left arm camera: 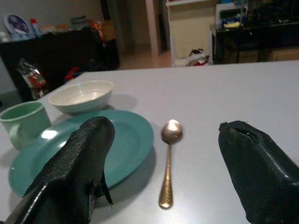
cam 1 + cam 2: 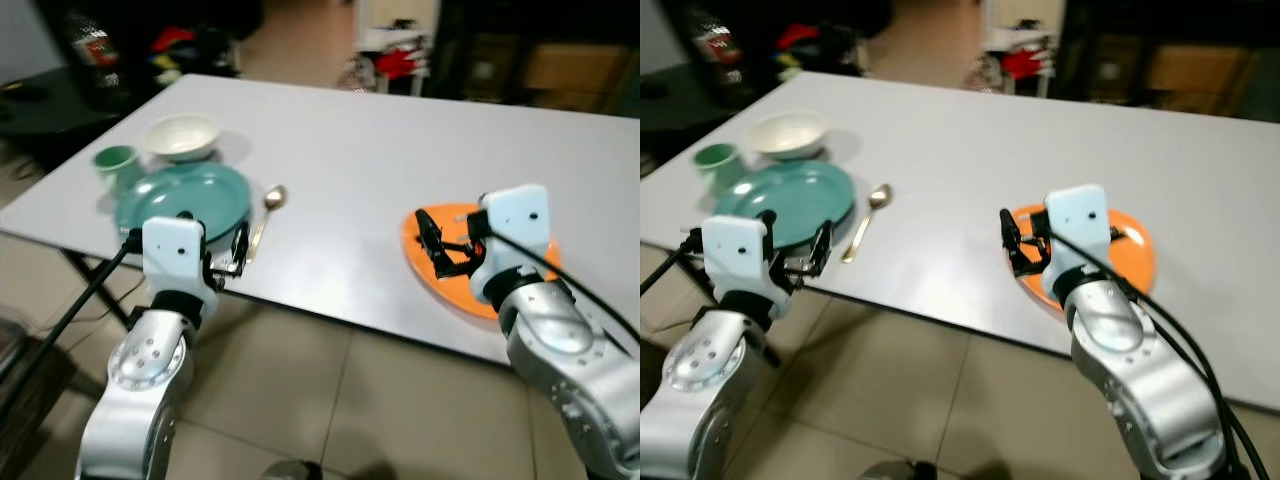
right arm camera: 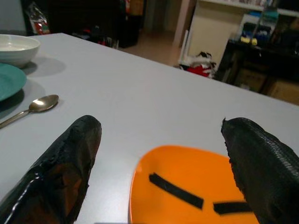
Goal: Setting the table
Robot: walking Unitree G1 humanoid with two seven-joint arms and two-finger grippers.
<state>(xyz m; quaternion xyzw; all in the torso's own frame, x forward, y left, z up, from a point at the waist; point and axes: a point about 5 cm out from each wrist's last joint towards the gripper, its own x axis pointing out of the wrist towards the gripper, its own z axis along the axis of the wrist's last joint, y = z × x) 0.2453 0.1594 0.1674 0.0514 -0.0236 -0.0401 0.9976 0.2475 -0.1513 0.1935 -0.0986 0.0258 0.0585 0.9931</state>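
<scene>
The right end effector [image 2: 437, 245] hovers wide open and empty over the round orange plastic plate [image 2: 452, 262] at five o'clock on the grey table [image 2: 380, 170]. Close squarely on its near rim. The left end effector [image 2: 238, 250], open and empty, waits by the golden metal spoon [image 2: 268, 212].

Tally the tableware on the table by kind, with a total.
Plates: 2, round teal plate and orange plate
Bowls: 1, cream ceramic bowl
Mugs: 1, pale green mug
Spoons: 1, gold metal spoon
Total: 5
</scene>
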